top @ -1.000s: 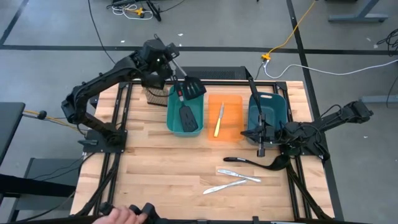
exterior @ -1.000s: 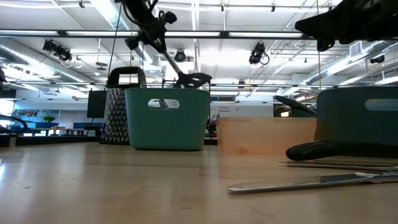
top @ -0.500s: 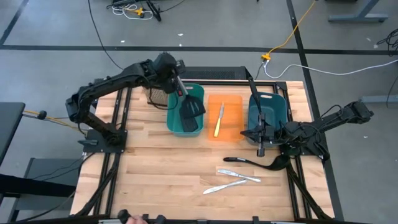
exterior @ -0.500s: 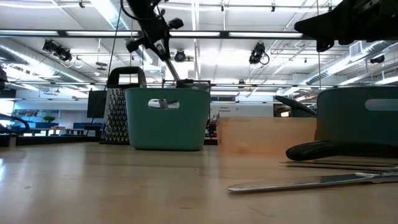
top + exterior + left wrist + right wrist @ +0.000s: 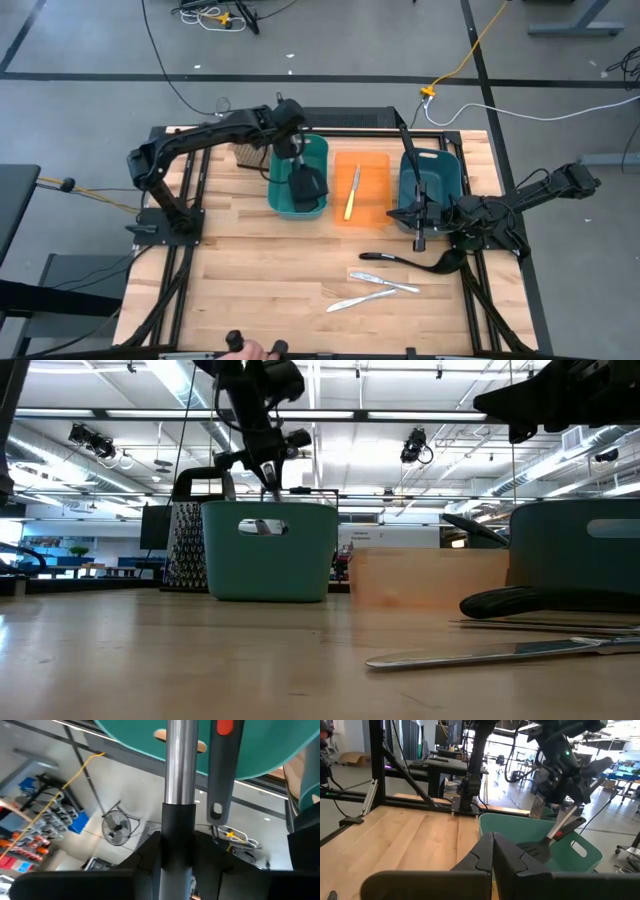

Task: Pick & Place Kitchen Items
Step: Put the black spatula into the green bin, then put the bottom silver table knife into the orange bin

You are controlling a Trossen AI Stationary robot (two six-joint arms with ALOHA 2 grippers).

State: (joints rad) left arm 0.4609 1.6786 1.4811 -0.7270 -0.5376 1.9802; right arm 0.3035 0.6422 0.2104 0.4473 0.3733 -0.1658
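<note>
Nearest, in the lower middle of the high view, two silver knives (image 5: 372, 288) lie on the worktop (image 5: 260, 270), crossing near their right ends. Just above them a black ladle (image 5: 415, 263) lies flat, its bowl toward the right edge. In the low view one knife (image 5: 500, 651) runs along the lower right, with the ladle (image 5: 520, 603) behind it.

Right of centre in the high view, the right gripper (image 5: 420, 241) sits high above the front of the right teal bin (image 5: 452, 170). Its fingers (image 5: 492, 852) are pressed together and hold nothing. A second ladle (image 5: 408, 150) stands slanted in that bin, its handle reaching past the back rim.

At centre, the orange bin (image 5: 380, 175) holds the yellow-handled knife (image 5: 351, 193), lying lengthwise.

Left of it, the left teal bin (image 5: 280, 195) holds two spatulas. The red-handled spatula (image 5: 302, 192) rests inside, its blade toward the front wall. The left gripper (image 5: 296, 150) hangs over the back of this bin, its fingers (image 5: 145, 855) pinching the steel-handled spatula (image 5: 180, 775) by its handle, blade down inside the bin. In the left wrist view the red-and-black handle (image 5: 222, 765) lies just beside the steel one. In the low view the gripper (image 5: 268, 472) is just above the bin rim (image 5: 270, 506).

To the left of the left bin stands a grater (image 5: 190, 545), at the upper left of the worktop.
</note>
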